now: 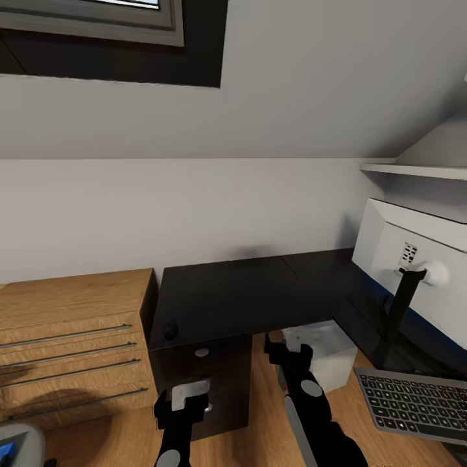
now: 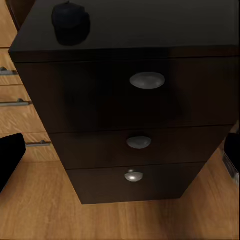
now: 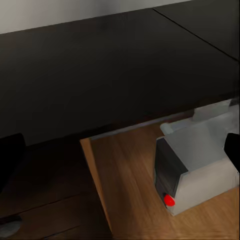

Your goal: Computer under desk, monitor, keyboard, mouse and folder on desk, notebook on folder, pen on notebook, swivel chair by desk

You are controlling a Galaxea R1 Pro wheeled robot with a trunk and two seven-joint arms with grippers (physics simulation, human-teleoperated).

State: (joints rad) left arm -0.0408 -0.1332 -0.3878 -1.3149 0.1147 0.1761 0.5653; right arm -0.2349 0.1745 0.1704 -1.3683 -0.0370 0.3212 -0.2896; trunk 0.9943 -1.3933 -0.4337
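The black L-shaped desk (image 1: 246,295) stands under the sloped wall. The small black mouse (image 1: 170,330) (image 2: 71,22) lies on its left end, above the drawer unit (image 2: 145,115) with round silver knobs. On the desk's right wing the monitor (image 1: 415,266) turns its white back to me, and the keyboard (image 1: 415,399) lies by its black stem. The grey computer (image 1: 324,353) (image 3: 200,165) sits on the floor under the desk. A corner of the blue folder (image 1: 6,451) lies on the swivel chair's grey seat (image 1: 27,436). My left gripper (image 1: 183,397) is open before the drawers. My right gripper (image 1: 287,347) is open near the computer.
A light-wood drawer chest (image 1: 71,337) with bar handles stands against the desk's left side. A white shelf (image 1: 415,170) hangs above the monitor. A dark-framed skylight (image 1: 97,26) sits in the slope overhead. Wood floor (image 1: 259,415) lies below my arms.
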